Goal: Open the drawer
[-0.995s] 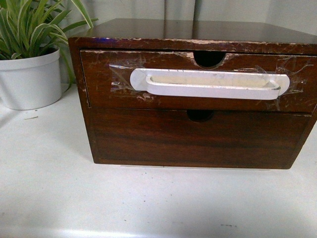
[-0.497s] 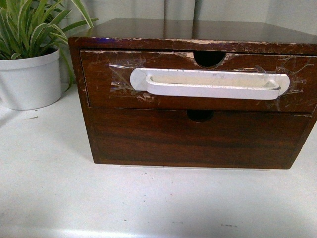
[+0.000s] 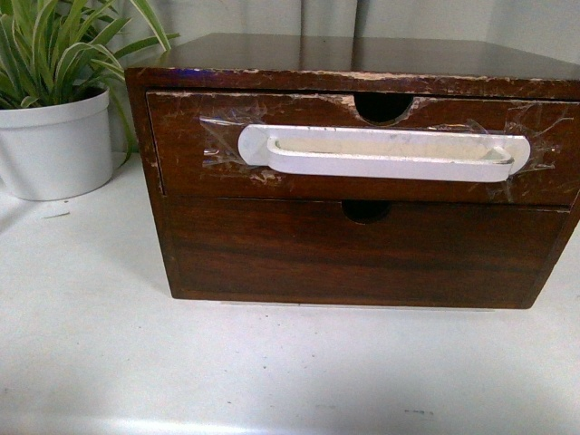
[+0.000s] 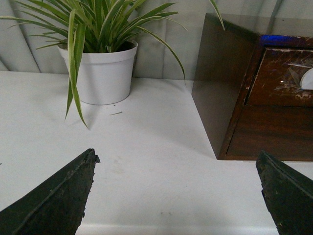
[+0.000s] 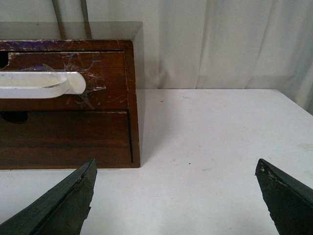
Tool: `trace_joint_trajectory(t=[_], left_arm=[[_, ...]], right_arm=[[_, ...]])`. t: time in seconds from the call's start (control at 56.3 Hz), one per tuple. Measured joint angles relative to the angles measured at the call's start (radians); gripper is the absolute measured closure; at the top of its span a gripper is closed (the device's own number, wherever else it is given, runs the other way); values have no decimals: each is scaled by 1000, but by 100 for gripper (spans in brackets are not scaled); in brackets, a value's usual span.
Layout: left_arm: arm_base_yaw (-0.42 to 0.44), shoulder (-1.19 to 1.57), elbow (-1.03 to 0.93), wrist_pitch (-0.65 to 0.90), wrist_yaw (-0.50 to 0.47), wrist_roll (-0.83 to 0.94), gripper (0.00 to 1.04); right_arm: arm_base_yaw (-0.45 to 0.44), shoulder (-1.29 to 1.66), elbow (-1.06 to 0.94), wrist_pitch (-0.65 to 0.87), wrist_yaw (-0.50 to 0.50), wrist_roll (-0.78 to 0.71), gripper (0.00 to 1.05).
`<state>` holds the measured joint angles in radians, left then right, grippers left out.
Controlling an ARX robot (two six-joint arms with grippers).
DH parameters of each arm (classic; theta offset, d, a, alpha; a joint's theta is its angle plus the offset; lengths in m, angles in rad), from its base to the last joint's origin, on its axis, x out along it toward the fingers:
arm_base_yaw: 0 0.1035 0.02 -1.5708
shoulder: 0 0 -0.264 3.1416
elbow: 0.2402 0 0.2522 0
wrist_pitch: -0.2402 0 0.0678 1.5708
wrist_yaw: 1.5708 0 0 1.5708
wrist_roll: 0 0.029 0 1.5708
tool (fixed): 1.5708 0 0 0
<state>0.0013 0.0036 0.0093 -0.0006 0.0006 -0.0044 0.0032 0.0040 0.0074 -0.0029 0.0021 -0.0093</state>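
Nothing is changing as I watch: over the last second the drawer [image 3: 381, 188] is staying shut in the top slot of the wooden chest [image 3: 344, 54], its white handle [image 3: 385, 152] untouched. The left gripper [image 4: 176, 155] is hanging with fingers wide apart over the table [image 3: 91, 344], near the plant pot [image 4: 100, 73]. The right gripper [image 5: 176, 164] is waiting, spread just as wide, off the chest's other corner. The task, I'd judge, is only just beginning.
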Motion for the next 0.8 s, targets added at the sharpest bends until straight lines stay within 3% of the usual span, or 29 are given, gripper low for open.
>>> trace_joint_trajectory(t=[0.799], left_arm=[[0, 0, 0, 0, 0, 0, 6]], right_arm=[[0, 0, 0, 0, 0, 0, 9]])
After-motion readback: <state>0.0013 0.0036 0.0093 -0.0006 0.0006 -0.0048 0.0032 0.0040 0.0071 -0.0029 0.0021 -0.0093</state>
